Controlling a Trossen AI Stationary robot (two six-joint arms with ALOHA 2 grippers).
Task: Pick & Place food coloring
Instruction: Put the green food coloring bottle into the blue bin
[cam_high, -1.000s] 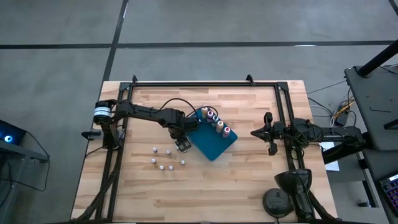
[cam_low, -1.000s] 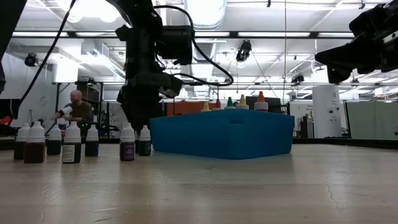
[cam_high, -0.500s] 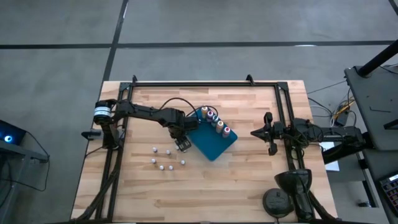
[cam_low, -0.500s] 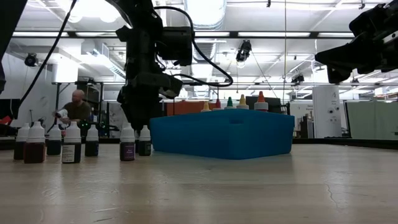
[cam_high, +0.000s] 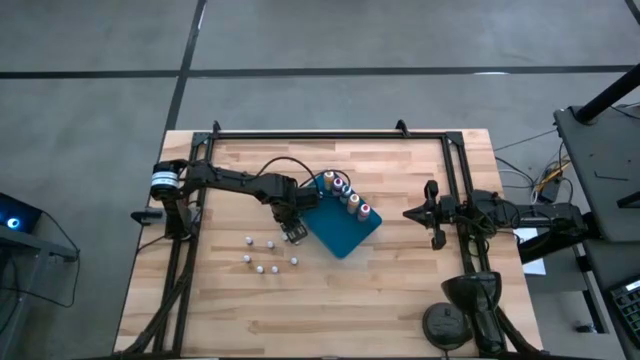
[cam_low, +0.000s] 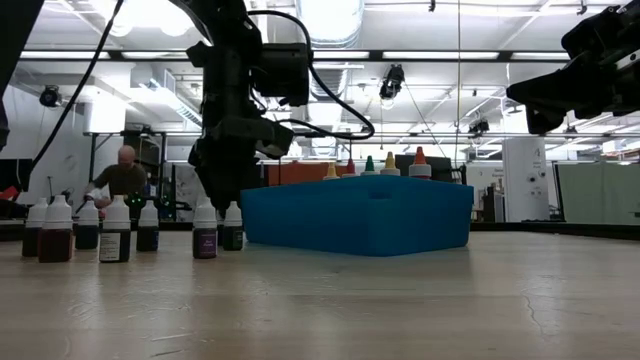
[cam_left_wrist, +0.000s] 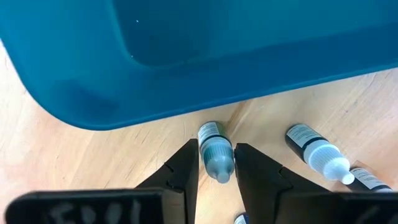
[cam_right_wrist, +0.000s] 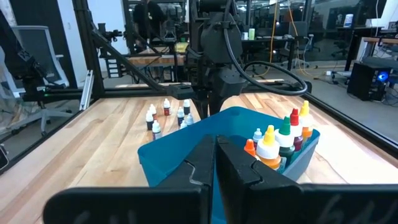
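My left gripper (cam_high: 294, 233) (cam_left_wrist: 216, 167) is low over the table at the near-left side of the blue tray (cam_high: 342, 230), shut on a small white-topped bottle (cam_left_wrist: 215, 151) (cam_low: 232, 225). Several more white-topped bottles (cam_high: 262, 256) (cam_low: 88, 226) stand on the table to its left. Several bottles with coloured tops (cam_high: 347, 196) (cam_right_wrist: 281, 142) stand in the tray along its far side. My right gripper (cam_high: 410, 213) (cam_right_wrist: 215, 157) is shut and empty, held above the table to the tray's right. My left gripper pinches the small bottle between its two fingers (cam_left_wrist: 186, 167), which lie against the sides of its white top (cam_left_wrist: 220, 169). The fingers come from above, pointing down. The bottle stands upright with its base on the table, close to the tray's wall.
A black frame (cam_high: 330, 133) runs along the table's far edge and both sides. Another white-topped bottle (cam_left_wrist: 320, 154) stands close to the held one. Bare wood lies near the front edge (cam_high: 340, 310). A person (cam_low: 122, 172) shows in the room behind.
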